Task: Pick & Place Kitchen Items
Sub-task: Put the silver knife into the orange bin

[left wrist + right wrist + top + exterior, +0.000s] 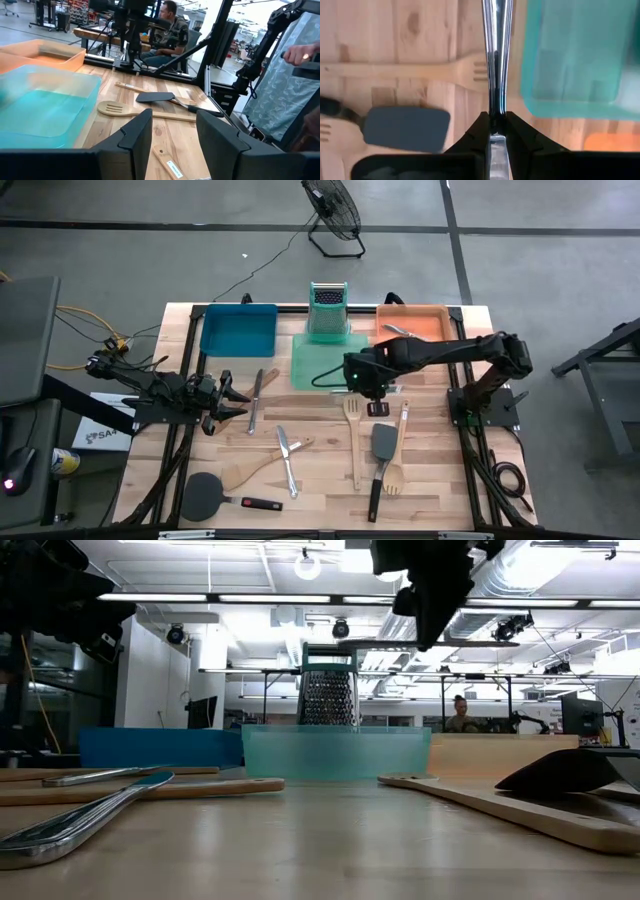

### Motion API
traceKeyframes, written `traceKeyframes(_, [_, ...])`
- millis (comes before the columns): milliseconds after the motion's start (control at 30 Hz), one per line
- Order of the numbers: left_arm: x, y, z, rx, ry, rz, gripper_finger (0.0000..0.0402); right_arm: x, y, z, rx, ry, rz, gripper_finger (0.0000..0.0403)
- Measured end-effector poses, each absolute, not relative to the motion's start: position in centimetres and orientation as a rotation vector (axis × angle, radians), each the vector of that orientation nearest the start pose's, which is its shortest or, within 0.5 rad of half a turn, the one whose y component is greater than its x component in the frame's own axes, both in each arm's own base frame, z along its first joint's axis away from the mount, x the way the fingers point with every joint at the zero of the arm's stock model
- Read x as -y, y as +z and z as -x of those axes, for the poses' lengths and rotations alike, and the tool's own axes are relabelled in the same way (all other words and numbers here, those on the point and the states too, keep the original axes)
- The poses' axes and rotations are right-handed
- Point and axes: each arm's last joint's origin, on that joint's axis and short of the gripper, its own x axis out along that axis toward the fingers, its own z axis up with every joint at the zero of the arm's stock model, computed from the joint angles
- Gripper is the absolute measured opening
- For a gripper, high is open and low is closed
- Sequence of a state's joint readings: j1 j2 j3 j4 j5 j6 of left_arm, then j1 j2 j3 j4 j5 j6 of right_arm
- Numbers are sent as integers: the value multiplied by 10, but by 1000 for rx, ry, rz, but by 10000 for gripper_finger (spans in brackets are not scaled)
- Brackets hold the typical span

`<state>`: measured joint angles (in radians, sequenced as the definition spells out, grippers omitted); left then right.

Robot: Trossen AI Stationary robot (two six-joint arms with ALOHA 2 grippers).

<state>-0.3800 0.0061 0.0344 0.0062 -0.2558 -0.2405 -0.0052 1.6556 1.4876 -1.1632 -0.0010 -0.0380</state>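
Note:
My right gripper (495, 120) hangs above the table's middle (368, 385), beside the green tray (325, 358), and is shut on a silver metal utensil (496, 50). In the low view the utensil (440, 643) shows as a thin level bar under the gripper (430, 610). My left gripper (172, 135) waits open near the left edge (235, 402). Loose on the wood lie a knife (256, 400), another silver piece (286, 458), a wooden spoon (260, 467), a red-tipped black spatula (215, 495), a slotted wooden spatula (353, 440), a black spatula (383, 452) and a wooden utensil (397, 455). My right gripper pinches the silver utensil between its two fingers at a narrow stretch of its shaft (495, 107), roughly mid-length in the low view. The fingers come from above, pointing down, across the shaft. The utensil is lifted clear and lies level, running left to right.
Blue tray (238, 330), green tray and orange tray (412, 330) line the far side; the orange one holds a silver piece (398, 330). A metal box grater (327, 312) stands at the green tray's far end. A person (460, 715) sits beyond the table.

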Motion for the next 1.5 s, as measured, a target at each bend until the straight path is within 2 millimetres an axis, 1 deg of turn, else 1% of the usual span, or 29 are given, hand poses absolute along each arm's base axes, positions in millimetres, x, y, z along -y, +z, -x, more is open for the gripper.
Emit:
traceKeyframes(167, [28,175,-91,18,-127,251,152,16,296,-312,-1329,3,22,31])
traceKeyframes(400, [28,175,-91,17,-128,251,152,33,308,-296,-1324,-41,10,31])
traceKeyframes(500, [28,175,-91,18,-128,251,152,37,307,-284,-1330,-59,15,31])
traceKeyframes(567, [28,175,-91,18,-128,251,152,40,302,-278,-1332,-67,12,31])
traceKeyframes(933, [28,175,-91,18,-128,251,152,52,290,-237,-1269,-129,-12,31])
traceKeyframes(1167, [28,175,-91,18,-128,251,152,62,290,-215,-1241,-159,-10,31])
traceKeyframes(1400, [28,175,-91,19,-128,251,152,80,295,-194,-1213,-220,-13,31])
traceKeyframes(1500, [28,175,-91,18,-128,251,152,88,296,-189,-1212,-240,-16,31])
